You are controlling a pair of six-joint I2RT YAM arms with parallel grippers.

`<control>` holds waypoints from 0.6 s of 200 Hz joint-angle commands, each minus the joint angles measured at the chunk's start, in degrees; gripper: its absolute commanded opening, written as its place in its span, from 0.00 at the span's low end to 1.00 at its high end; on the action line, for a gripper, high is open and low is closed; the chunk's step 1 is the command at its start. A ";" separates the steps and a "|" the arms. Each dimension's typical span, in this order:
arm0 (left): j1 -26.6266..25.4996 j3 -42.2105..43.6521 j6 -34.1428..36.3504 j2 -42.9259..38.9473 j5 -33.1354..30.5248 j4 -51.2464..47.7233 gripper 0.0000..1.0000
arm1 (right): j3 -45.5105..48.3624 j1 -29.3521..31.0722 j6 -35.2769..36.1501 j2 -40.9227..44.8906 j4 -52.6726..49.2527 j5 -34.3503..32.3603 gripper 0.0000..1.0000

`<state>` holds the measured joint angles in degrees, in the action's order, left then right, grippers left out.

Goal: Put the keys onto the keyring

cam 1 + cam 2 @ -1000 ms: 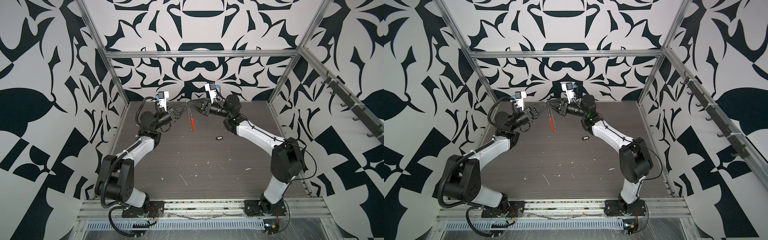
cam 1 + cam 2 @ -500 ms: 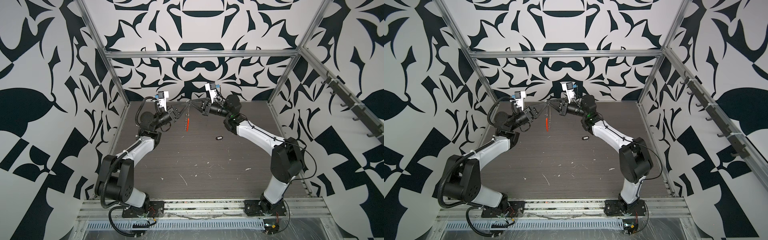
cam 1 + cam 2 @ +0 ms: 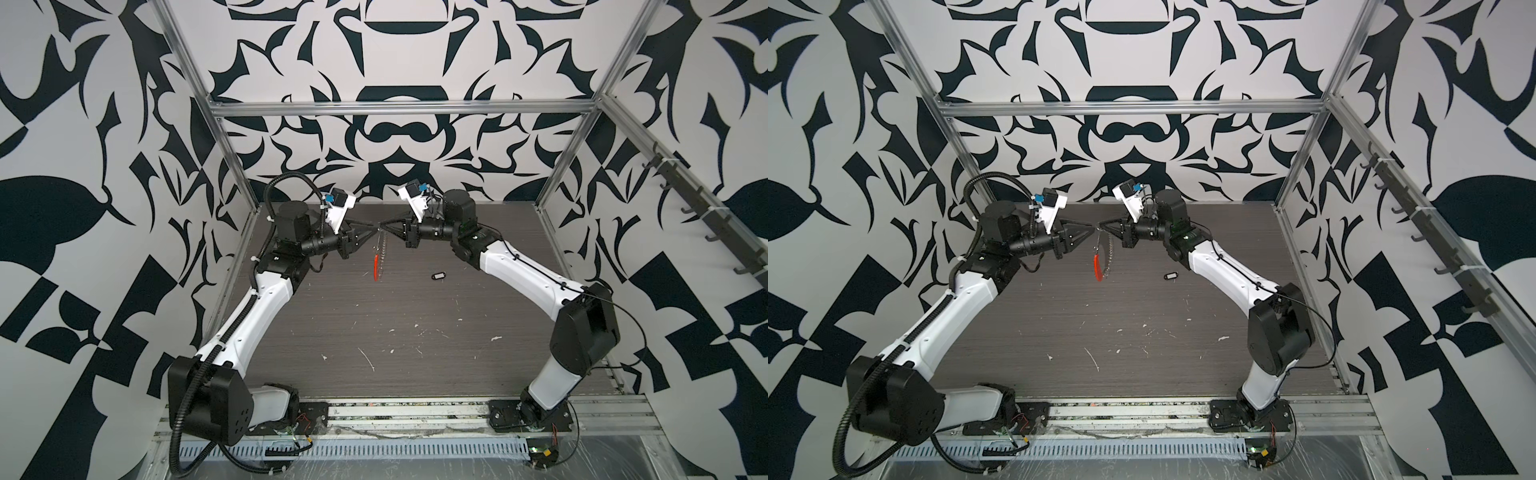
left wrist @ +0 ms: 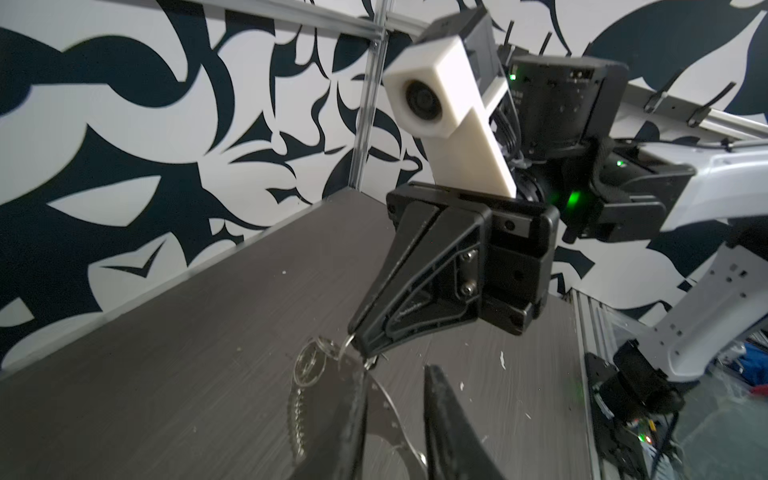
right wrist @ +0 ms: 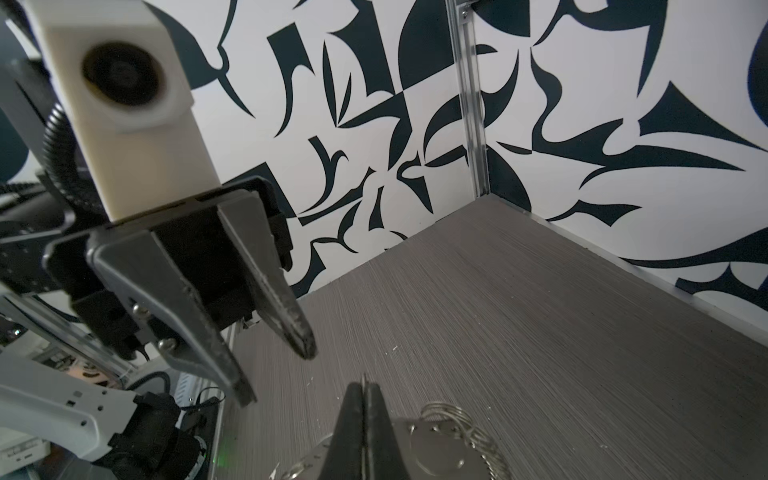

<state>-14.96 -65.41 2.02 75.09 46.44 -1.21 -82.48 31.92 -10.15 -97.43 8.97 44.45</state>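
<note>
The keyring (image 3: 377,266) hangs from the right fingers (image 3: 392,228), pressed together on its upper end, its long axis near vertical with the orange-red segment (image 3: 1097,266) lowest; the left fingers (image 3: 365,233) stand just beside that end. The key tag (image 3: 437,275) lies flat on the counter (image 3: 415,374) right of the loop, well apart from both pairs of fingers, its long axis across both top views. The right wrist view shows the left fingers parted with empty tips; only the top views show the tag.
</note>
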 commanded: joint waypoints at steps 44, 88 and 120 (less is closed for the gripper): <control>1.85 -9.35 19.06 6.31 2.90 -24.53 0.21 | -3.27 1.67 5.08 2.90 -1.23 1.64 0.00; 2.79 -10.28 18.50 7.13 5.64 -24.45 0.18 | -3.28 1.92 5.19 3.05 -1.42 2.13 0.00; 3.35 -10.19 17.86 6.93 7.16 -24.06 0.19 | -3.39 2.04 4.28 2.78 -0.74 2.83 0.00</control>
<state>-12.19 -73.87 19.09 81.93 50.39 -23.22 -82.74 33.54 -5.80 -97.43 4.93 45.25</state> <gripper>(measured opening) 0.186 0.047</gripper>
